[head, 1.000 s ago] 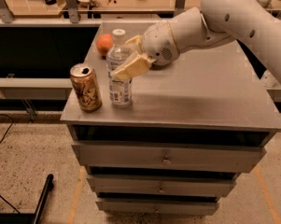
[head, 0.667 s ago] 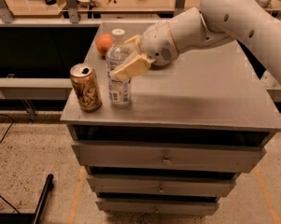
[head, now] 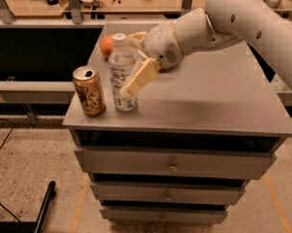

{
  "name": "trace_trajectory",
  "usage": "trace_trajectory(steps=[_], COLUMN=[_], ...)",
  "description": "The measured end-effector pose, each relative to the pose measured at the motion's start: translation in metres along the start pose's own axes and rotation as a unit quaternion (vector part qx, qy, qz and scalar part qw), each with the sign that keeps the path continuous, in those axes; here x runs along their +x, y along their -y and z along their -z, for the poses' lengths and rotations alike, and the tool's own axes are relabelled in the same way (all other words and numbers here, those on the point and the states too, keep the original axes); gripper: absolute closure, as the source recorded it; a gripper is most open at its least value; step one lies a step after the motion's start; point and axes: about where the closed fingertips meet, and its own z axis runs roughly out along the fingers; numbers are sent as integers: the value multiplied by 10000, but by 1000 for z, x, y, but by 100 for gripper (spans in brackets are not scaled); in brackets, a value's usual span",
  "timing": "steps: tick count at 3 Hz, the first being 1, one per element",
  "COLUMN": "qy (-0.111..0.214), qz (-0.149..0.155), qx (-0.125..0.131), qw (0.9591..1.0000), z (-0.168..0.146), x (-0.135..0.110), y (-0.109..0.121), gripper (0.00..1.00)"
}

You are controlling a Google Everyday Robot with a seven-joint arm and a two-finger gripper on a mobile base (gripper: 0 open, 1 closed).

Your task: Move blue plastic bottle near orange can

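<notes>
Gripper is reaching in from 3 o'clock, fingers spread open around the blue plastic bottle. Bottle is standing upright on the drawer cabinet, just beside the orange can, at its 3 o'clock. Orange fruit is sitting at the bottle's 11 o'clock.

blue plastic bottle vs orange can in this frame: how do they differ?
The blue plastic bottle is clear with a white cap; the orange can is opaque tan-orange with dark markings. The bottle stands taller than the can. The gripper is at the bottle, while the can stands free beside it. Both are upright, close together on the cabinet top.
</notes>
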Motion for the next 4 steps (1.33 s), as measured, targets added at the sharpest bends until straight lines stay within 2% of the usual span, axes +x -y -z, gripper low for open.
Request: trace_trajectory(steps=[1,2,3,4], qy=[0,214,270,270], qz=[0,222,364,364], qx=[-1,325,603,602], qw=[10000,9990,9972,9972], z=[0,39,74,74], x=[0,-13,-25,-25], y=[0,7,12,12], gripper=[0,0,0,0])
